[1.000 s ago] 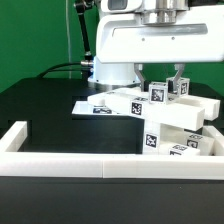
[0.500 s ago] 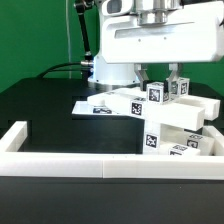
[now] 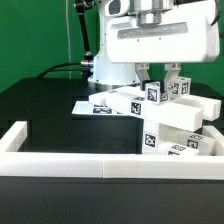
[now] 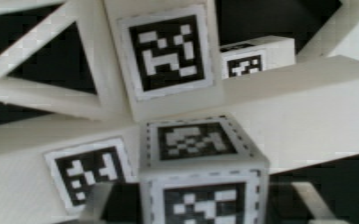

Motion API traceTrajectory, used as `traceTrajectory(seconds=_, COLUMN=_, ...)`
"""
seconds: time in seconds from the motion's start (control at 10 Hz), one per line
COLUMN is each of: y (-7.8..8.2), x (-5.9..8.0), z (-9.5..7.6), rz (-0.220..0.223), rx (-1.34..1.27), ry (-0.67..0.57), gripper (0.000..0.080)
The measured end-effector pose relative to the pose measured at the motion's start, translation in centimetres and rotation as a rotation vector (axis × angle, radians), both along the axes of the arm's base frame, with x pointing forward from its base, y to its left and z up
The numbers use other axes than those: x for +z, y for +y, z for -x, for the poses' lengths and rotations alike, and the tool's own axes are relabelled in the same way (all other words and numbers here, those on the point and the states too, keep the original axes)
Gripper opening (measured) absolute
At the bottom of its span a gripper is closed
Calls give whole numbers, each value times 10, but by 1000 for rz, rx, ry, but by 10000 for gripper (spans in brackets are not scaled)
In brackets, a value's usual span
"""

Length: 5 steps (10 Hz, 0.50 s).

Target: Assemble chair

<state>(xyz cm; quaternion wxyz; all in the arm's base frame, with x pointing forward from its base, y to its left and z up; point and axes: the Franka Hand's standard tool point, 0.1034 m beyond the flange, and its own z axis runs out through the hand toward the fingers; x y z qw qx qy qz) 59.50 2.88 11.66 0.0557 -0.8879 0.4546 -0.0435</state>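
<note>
Running along the bottom of the exterior view, a white border rail (image 3: pixel 60 163) is seen nearest the camera, with its short arm turning back at the lower left. Behind it, the black table (image 3: pixel 45 105) lies open across the left half of the frame, while the right half is crowded. The chair (image 3: pixel 175 125) is stacked there as tagged white bars and slabs, close against the rail at the lower right. Farther back, the marker board (image 3: pixel 95 105) lies flat at mid-frame. The gripper (image 3: pixel 161 82) is lowered from the upper right onto the top of the chair, its fingers about half open on a small tagged block there. In the wrist view, tagged chair parts (image 4: pixel 167 50) fill the frame.
</note>
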Motion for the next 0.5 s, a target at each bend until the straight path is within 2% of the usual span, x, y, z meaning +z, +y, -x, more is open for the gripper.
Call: traceTrajectory(seconds=0.5, y=-2, x=0, z=4, rz=-24, rx=-171, ry=27, gripper=287)
